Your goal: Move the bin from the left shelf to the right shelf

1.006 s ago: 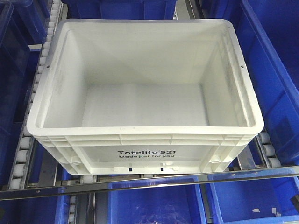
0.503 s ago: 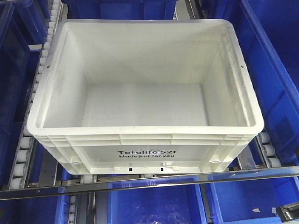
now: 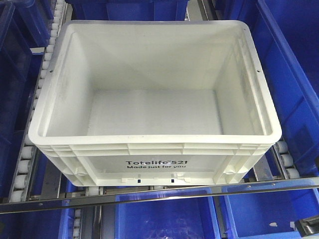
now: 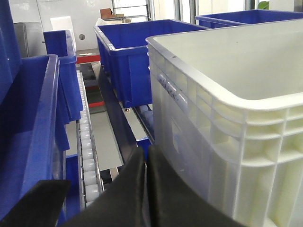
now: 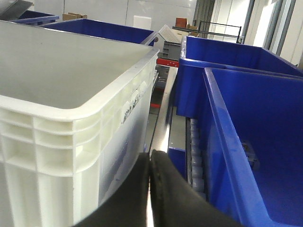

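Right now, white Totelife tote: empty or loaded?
Empty. The front-facing view looks straight into the white Totelife tote and shows only its bare white floor and inner walls, nothing lying inside.

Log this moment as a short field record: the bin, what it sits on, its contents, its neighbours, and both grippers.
bin: white tote with ribbed rim, black "Totelife 521 Made just for you" print on near wall
support: roller tracks of the shelf lane
contents: nothing visible inside
neighbours: blue bins on both sides, behind and below
left gripper: fingers together, beside the tote's left wall, holding nothing
right gripper: fingers together, beside the tote's right wall, holding nothing
contact with tote: cannot tell
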